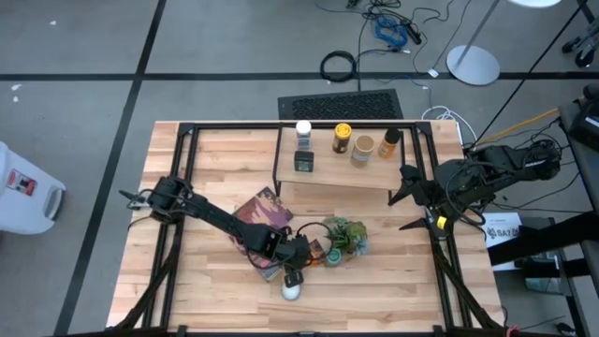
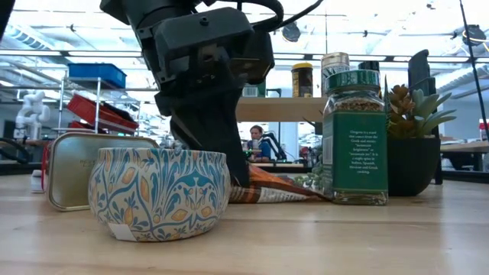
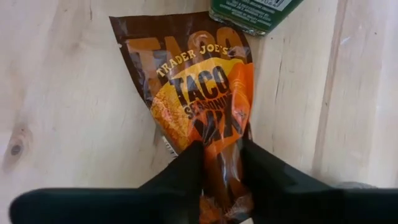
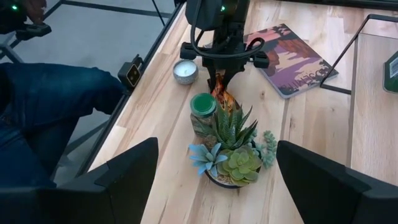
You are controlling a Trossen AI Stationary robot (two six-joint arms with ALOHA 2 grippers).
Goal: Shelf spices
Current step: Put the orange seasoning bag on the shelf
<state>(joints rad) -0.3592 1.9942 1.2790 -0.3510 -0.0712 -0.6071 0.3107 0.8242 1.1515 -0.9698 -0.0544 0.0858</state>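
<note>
A flat orange-and-brown taco seasoning packet (image 3: 199, 93) lies on the wooden table beside a green-lidded jar (image 2: 354, 137). My left gripper (image 3: 221, 171) stands over the packet's end away from that jar and is shut on it. A round blue-patterned tin (image 2: 159, 191) sits near the front edge. The shelf (image 1: 337, 168) at the back carries several spices, among them a white-topped jar (image 1: 302, 129) and a yellow-topped jar (image 1: 343, 139). My right gripper (image 4: 216, 149) hangs open at the table's right side, high up. My left gripper pinches the packet's end farthest from the green jar (image 3: 217, 149) between its two fingers (image 3: 186, 171). The foil is bunched narrow there. The fingers slant down from above, along the packet's length. The rest of the packet lies flat on the table.
A potted succulent (image 1: 344, 239) stands just right of the packet and jar. A maroon picture book (image 1: 267, 217) lies under my left arm. A flat metal tin (image 2: 76, 169) stands behind the blue tin. A person's leg (image 4: 56, 106) shows beside the table's front edge.
</note>
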